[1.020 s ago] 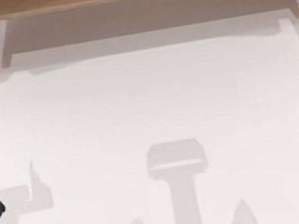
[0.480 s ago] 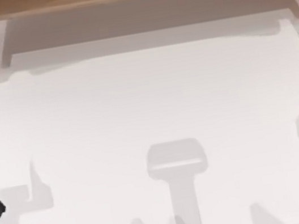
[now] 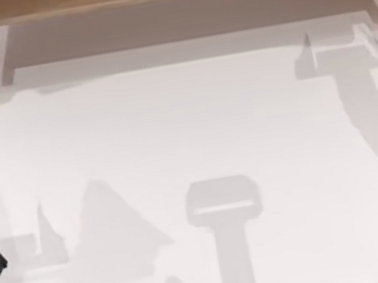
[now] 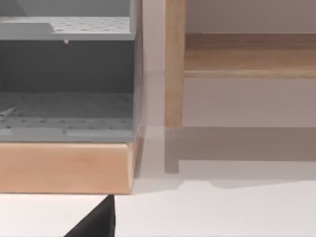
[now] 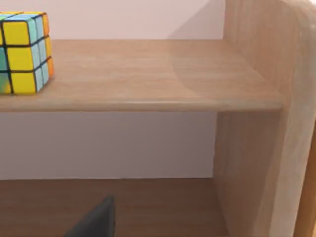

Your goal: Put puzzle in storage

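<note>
Right hand (image 5: 94, 219) facing wooden shelf (image 5: 148, 79); dark finger tip at lower left of right wrist frame, spread or pressed together cannot tell. Puzzle cube (image 5: 23, 52) resting on upper shelf board, upper left of frame. Left hand (image 4: 96, 222) near grey rack (image 4: 66, 79) over white worktop (image 3: 194, 126), grip state cannot tell.

the puzzle cube (image 5: 23, 52) shows yellow, light blue and orange squares in a black grid; the shelf (image 5: 148, 74) is light wood grain.
</note>
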Controlling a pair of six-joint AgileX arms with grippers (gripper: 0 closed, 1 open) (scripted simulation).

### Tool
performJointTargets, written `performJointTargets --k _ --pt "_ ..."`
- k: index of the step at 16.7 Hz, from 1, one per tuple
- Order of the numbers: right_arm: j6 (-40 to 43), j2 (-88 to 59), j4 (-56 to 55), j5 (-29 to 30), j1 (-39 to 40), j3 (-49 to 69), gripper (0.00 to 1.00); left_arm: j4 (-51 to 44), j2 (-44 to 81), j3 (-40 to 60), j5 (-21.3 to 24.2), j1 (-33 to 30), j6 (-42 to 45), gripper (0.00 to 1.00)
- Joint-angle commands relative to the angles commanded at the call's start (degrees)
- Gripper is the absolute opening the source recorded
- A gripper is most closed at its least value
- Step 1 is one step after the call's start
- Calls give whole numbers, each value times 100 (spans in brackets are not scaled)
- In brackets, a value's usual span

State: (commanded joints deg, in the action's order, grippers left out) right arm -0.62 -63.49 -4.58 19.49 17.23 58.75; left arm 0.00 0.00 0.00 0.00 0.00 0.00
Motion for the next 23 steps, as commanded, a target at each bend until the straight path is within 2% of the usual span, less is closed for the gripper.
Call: performJointTargets --k 5,10,19,23 --pt "-7 -2561 -107 689 715 2179 100 0 0 0 0 0 0 100" --pt "-33 -3999 -268 1127 1174 3649 100 0 0 0 0 0 0 100" --pt "-42 -4241 -273 1159 1209 3931 100 0 0 0 0 0 0 100" --pt "-49 -4579 -10 979 1021 4547 100 0 0 0 0 0 0 100"
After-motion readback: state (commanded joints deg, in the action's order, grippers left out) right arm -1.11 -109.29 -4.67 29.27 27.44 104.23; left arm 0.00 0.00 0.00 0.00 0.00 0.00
